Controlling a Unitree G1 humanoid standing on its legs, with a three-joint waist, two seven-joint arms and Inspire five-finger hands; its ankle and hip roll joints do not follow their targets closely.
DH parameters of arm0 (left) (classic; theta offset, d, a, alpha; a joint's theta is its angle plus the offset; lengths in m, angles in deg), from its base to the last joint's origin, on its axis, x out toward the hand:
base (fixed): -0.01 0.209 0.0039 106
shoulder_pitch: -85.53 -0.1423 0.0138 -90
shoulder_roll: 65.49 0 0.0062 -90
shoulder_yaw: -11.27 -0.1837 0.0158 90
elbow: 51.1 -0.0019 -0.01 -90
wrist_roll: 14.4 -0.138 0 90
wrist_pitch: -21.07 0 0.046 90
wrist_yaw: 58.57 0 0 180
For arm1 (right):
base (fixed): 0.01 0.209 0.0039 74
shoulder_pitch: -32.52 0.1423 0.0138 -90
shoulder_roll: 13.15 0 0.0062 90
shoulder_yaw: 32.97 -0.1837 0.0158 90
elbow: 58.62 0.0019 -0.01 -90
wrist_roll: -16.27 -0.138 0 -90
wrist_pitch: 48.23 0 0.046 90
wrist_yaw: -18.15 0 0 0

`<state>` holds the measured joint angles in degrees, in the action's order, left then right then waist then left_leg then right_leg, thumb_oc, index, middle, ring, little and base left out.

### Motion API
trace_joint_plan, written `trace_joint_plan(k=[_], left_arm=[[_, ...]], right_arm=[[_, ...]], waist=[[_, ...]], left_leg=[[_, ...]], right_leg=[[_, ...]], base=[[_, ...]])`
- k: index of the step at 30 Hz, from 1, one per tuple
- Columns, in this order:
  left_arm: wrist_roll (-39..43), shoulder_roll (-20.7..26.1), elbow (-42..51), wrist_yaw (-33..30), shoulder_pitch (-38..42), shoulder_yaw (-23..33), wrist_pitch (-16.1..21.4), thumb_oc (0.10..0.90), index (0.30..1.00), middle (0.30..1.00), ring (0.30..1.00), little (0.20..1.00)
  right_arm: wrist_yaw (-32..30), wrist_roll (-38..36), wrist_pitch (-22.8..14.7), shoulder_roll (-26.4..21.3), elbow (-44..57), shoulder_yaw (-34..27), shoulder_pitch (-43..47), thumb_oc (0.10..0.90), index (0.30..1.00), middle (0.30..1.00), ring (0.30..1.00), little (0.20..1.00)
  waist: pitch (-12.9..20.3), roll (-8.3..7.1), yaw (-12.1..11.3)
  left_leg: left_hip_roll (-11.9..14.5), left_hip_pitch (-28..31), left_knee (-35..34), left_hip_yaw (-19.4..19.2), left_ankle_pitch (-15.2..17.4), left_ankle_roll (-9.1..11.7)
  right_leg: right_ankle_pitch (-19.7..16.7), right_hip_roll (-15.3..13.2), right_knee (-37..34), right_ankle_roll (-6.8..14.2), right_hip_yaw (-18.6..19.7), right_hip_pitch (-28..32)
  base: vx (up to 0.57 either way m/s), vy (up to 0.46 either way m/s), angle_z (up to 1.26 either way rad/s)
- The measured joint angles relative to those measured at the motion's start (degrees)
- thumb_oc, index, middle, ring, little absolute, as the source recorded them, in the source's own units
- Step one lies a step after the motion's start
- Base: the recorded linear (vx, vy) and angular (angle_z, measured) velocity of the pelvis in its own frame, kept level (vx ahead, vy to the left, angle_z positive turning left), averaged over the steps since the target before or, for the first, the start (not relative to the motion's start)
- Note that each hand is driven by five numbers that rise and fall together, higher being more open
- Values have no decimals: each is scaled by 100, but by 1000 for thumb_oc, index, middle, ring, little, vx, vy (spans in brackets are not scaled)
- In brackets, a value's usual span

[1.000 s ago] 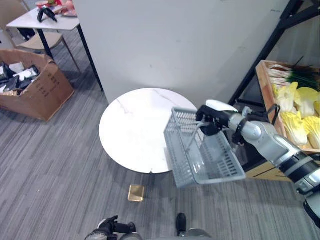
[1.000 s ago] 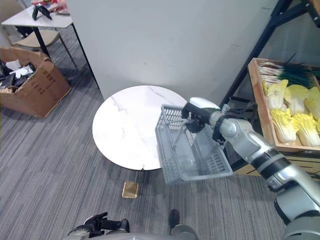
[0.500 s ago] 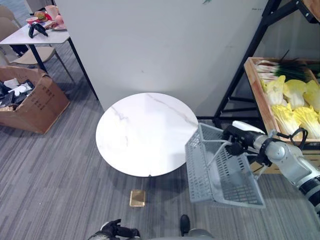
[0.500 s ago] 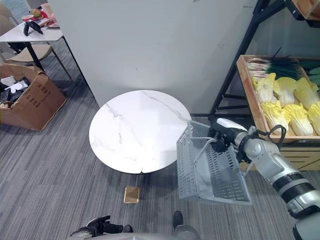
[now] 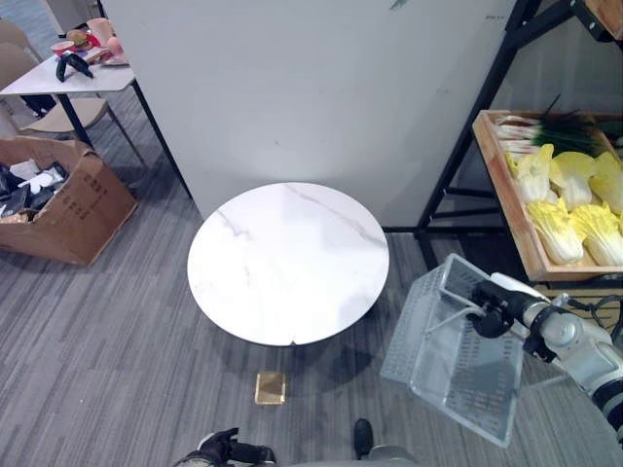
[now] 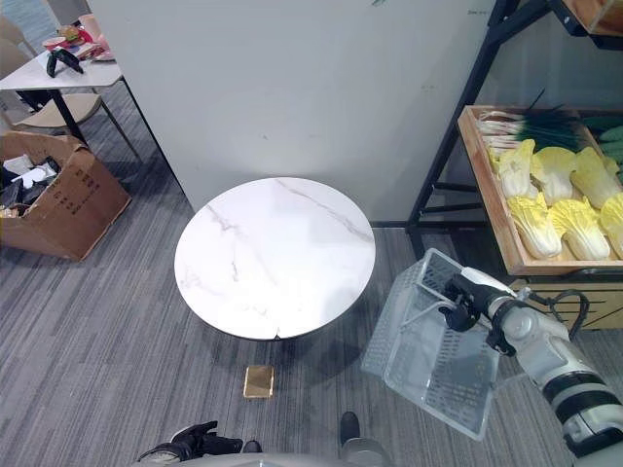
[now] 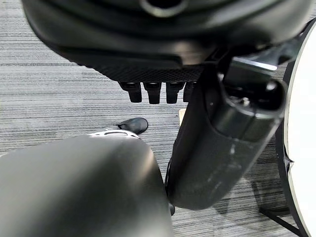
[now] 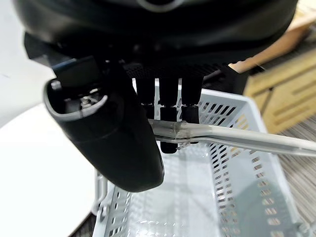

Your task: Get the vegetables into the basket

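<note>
In the left eye view, the grey basket (image 5: 456, 358) is carried empty in the air, right of the round white table (image 5: 287, 261), by the right hand (image 5: 492, 309); it should be kept level and brought under the cabbages (image 5: 572, 199) in the wooden crate (image 5: 509, 199) at far right, clear of the black rack leg (image 5: 467, 146)

In the right wrist view, the fingers (image 8: 168, 106) are curled round the basket handle (image 8: 237, 138)

In the left wrist view, the left hand (image 7: 158, 74) hangs with fingers spread open, holding nothing

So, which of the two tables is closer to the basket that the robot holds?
The round white marble-look table, just left of the grey plastic basket held by the right hand. The rectangular white table stands far off, by the cardboard box.
</note>
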<state>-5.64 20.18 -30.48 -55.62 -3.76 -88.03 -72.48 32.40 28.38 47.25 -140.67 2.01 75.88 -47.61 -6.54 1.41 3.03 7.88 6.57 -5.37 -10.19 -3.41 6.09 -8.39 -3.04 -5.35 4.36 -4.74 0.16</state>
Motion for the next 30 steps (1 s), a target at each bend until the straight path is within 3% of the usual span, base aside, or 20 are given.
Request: trace_joint_plan(k=[8,16,30], left_arm=[[6,-12,-38,7,-26,-3,2,900,1000,1000,1000,1000],[15,-30,-109,-22,-7,14,11,900,1000,1000,1000,1000],[18,-43,-107,-134,38,30,-5,900,1000,1000,1000,1000]], right_arm=[[-211,51,-30,695,-1591,-58,-159,400,300,300,300,300],[-490,54,-8,1267,-2395,-85,-288,400,300,300,300,300],[-796,45,-23,1593,-2471,-129,-313,400,300,300,300,300]], waist=[[2,4,12],[-2,-1,-31],[-5,-24,-29]], left_leg=[[16,88,-4,-13,30,10],[13,65,-3,10,27,15],[-21,185,-3,-133,68,6]], right_leg=[[7,-5,-2,2,12,78],[8,-23,-1,1,-23,82],[-4,4,-1,17,151,94]], base=[[0,0,0],[-2,-1,2],[6,7,-5]])
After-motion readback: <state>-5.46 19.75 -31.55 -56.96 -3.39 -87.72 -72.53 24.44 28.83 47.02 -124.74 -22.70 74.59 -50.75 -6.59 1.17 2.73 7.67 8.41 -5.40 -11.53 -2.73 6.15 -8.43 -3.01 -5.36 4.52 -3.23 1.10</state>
